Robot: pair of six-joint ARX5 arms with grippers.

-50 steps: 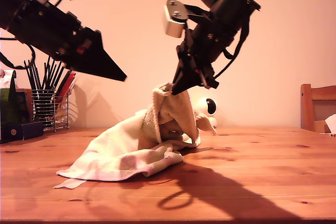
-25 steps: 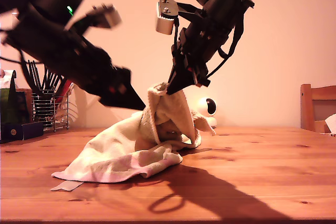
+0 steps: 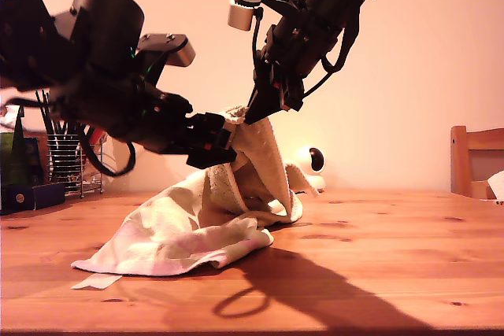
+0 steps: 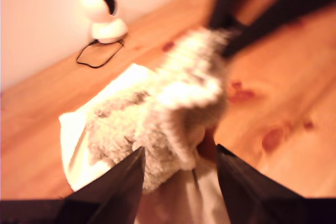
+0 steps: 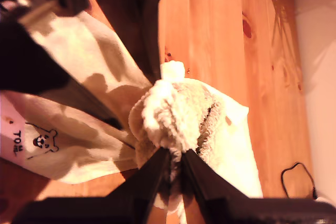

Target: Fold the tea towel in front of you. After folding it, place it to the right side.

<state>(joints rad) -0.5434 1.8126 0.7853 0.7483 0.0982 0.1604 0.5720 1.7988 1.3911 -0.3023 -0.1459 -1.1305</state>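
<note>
The tea towel [image 3: 197, 218] lay bunched on the wooden table [image 3: 378, 273], one corner pulled up into a peak, its length trailing toward the exterior view's left. Cream, fluffy terry. My second gripper [image 5: 173, 163] was pinched tight on that peak; my first gripper [image 4: 178, 163] sat spread apart around the bunch beside it. Plain wall [image 3: 425, 76] behind.

Second gripper [image 3: 250, 113] pinches towel [image 3: 197, 222] peak aloft

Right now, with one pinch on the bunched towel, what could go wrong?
My second gripper pinches only a bunched peak of the cream terry tea towel; it may slip out. My first gripper, open at that same peak, could hit the second. The white round camera stands just behind the towel and could be knocked.
</note>
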